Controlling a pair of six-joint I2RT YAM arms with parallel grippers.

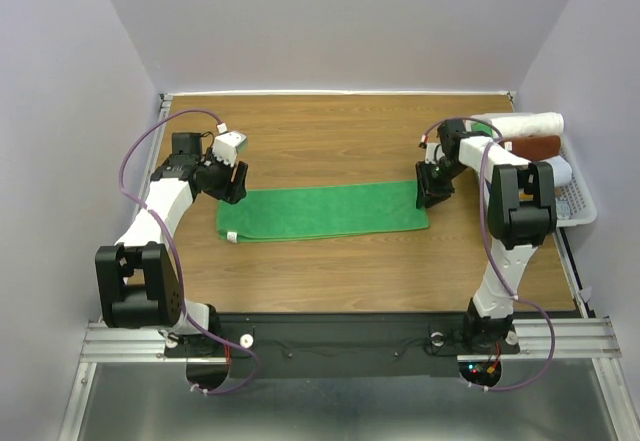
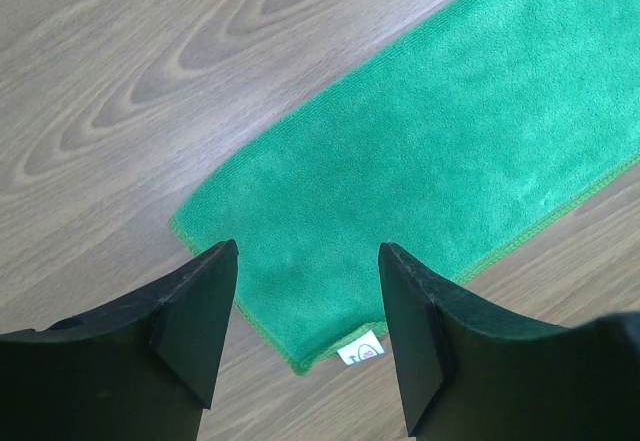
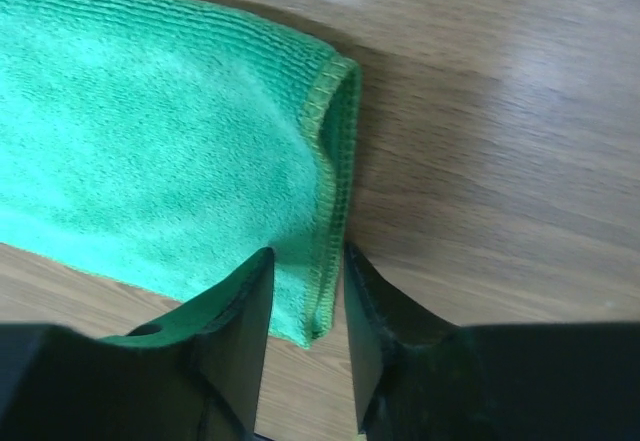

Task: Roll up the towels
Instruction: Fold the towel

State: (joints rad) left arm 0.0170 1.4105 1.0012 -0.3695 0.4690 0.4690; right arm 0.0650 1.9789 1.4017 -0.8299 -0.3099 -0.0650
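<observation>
The bright green towel (image 1: 325,211) lies flat on the wooden table as a long folded strip, with a small white label (image 2: 362,349) at its left near corner. My left gripper (image 1: 235,183) hovers open over the towel's left end (image 2: 450,141), jaws wide apart and empty (image 2: 305,251). My right gripper (image 1: 432,193) is at the towel's right end, its jaws (image 3: 307,256) partly open and closing around the stitched edge (image 3: 150,141), which curls up slightly. A pale bluish-white cloth (image 1: 561,171) shows in the basket at the right, partly hidden by the right arm.
A white basket (image 1: 580,206) at the right table edge holds a long cream-white roll (image 1: 525,123) and a brown roll (image 1: 538,147). Grey walls close in the table on the left, back and right. Bare wood lies in front of and behind the towel.
</observation>
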